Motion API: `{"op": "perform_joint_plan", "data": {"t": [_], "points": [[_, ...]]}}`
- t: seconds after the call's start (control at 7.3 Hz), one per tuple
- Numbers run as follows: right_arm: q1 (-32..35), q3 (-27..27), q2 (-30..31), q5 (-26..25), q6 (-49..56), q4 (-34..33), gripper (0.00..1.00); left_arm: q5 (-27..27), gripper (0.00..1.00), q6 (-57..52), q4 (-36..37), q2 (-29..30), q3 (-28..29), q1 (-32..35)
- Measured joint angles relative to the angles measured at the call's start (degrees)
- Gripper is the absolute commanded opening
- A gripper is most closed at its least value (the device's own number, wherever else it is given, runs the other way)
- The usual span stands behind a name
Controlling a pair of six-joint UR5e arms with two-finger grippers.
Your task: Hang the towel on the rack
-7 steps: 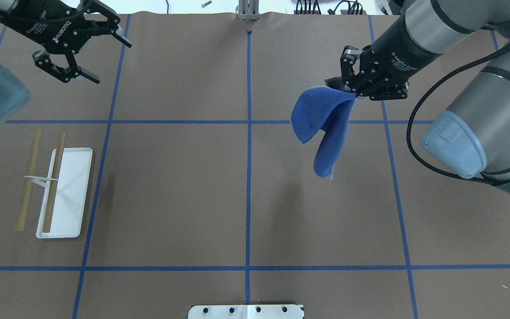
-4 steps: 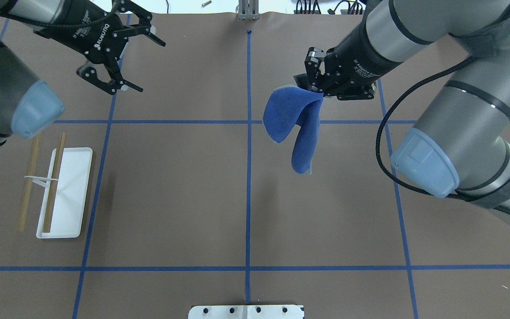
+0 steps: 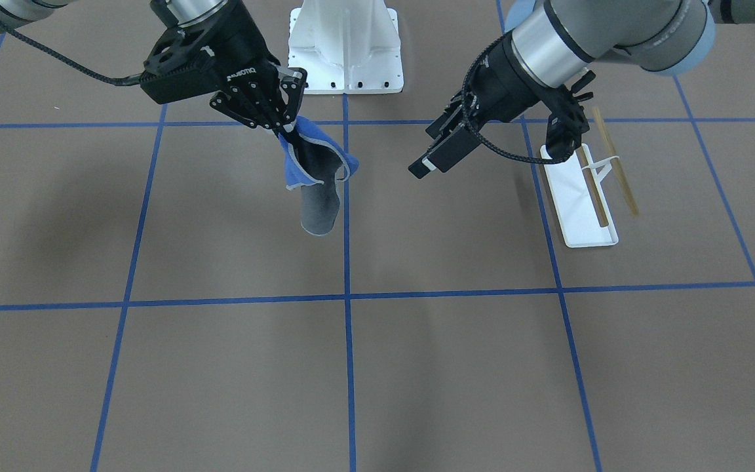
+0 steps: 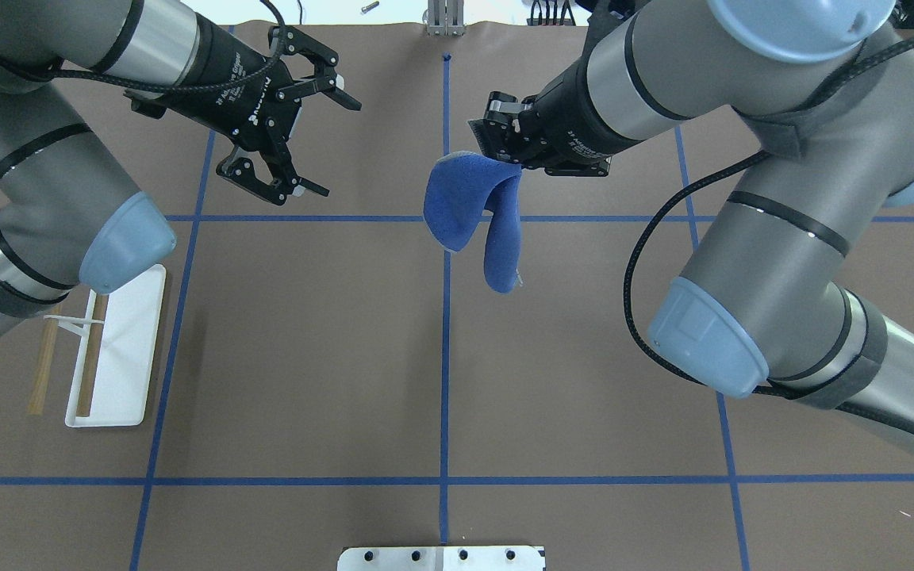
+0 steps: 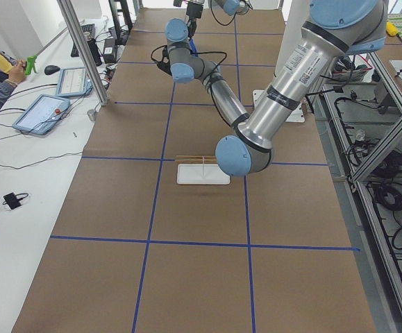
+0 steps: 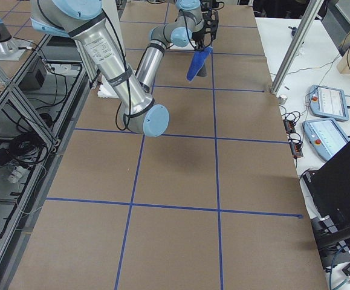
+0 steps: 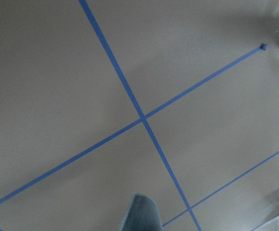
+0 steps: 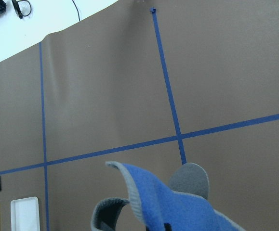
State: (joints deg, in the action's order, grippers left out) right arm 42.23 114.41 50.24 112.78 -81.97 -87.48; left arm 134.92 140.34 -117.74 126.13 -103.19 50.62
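Note:
The towel hangs folded in the air over the table's centre line, blue face out in the overhead view, its grey face showing in the front view. My right gripper is shut on its top edge and also shows in the front view. My left gripper is open and empty, left of the towel and apart from it, fingers spread wide in the front view. The rack stands at the table's left with its two wooden bars, partly hidden by my left arm. The towel's grey tip shows in the left wrist view.
The large white bolted pedestal stands at the robot's side of the table. Blue tape lines cross the brown table cover. Laptops and cables lie on the side bench beyond the table's far edge.
My right gripper has carried the towel leftward to the centre line. My left gripper, still open, has moved right toward it. The rack has not moved.

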Motion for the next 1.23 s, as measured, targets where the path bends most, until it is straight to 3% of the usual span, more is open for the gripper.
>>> {"op": "perform_joint_plan", "data": {"t": [0.27, 0.68, 0.82, 1.1, 1.23], "points": [[-2.02, -0.42, -1.01, -3.4, 2.69, 1.97, 0.0, -0.38, 0.98, 0.25, 0.04, 0.12, -0.67, -1.7], [-3.3, -2.4, -2.54, -4.13, 4.14, 5.29, 0.0, -2.05, 0.95, 0.29, 0.05, 0.08, -1.3, -4.13], [-3.56, -2.45, -2.66, -4.17, 4.22, 5.77, 0.0, -2.15, 0.84, 0.29, 0.05, 0.08, -1.38, -4.3], [-3.71, -2.18, -2.81, -4.29, 4.25, 6.14, 0.0, -2.2, 0.45, 0.61, 0.03, -0.17, -1.72, -4.37], [-3.73, -2.15, -2.82, -4.4, 4.17, 6.83, 0.0, -2.2, 0.35, 1.51, -0.03, -0.34, -1.89, -4.39]]}}
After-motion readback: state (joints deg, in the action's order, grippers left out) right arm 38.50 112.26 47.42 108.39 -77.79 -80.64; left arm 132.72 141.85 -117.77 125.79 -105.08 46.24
